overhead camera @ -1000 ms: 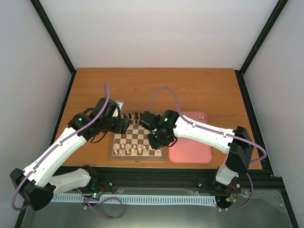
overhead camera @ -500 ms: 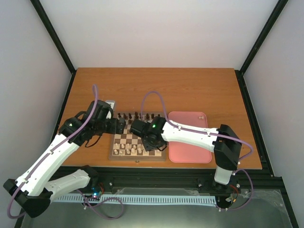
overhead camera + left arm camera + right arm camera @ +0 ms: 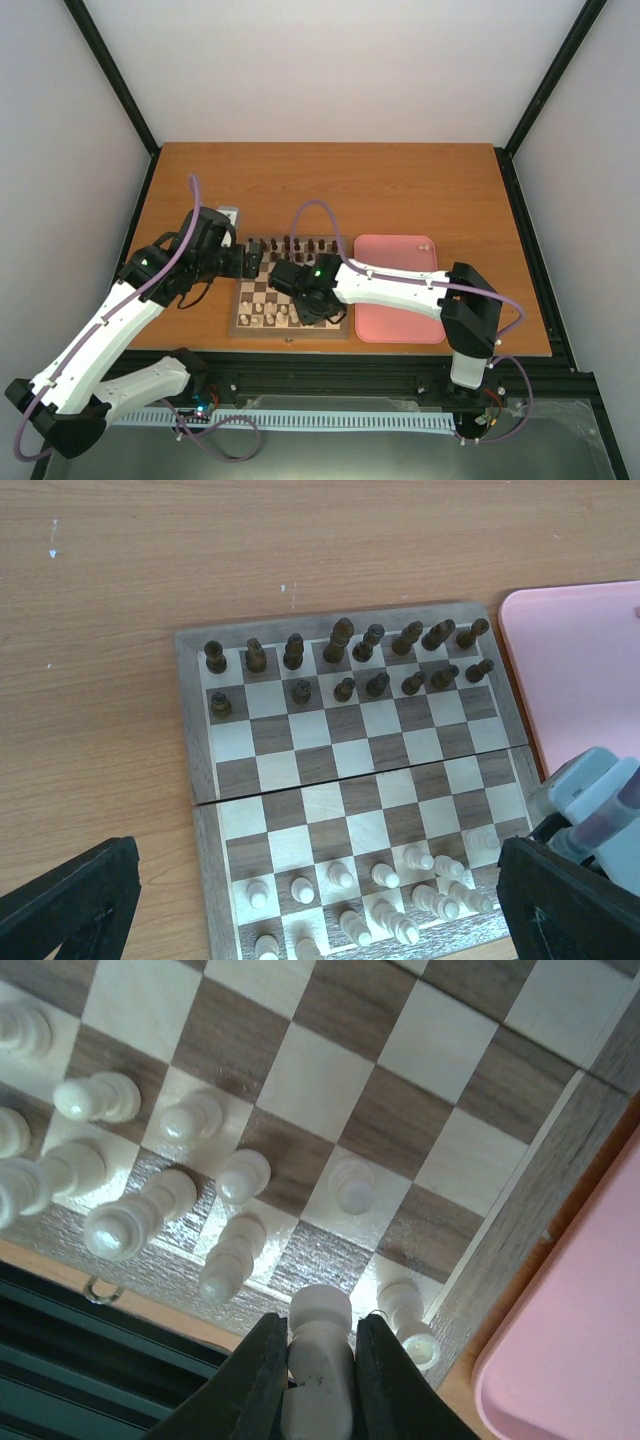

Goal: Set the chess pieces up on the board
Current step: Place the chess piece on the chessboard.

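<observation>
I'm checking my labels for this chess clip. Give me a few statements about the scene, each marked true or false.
1. The right pincer grips a cream chess piece. True.
2. The left pincer is shut on a dark piece. False: the left pincer is wide open and holds nothing.
3. The dark chessmen stand on the tray. False: the dark chessmen stand in the two far rows of the board.
4. The pink tray lies on the table beside the board, on its right. True.
</observation>
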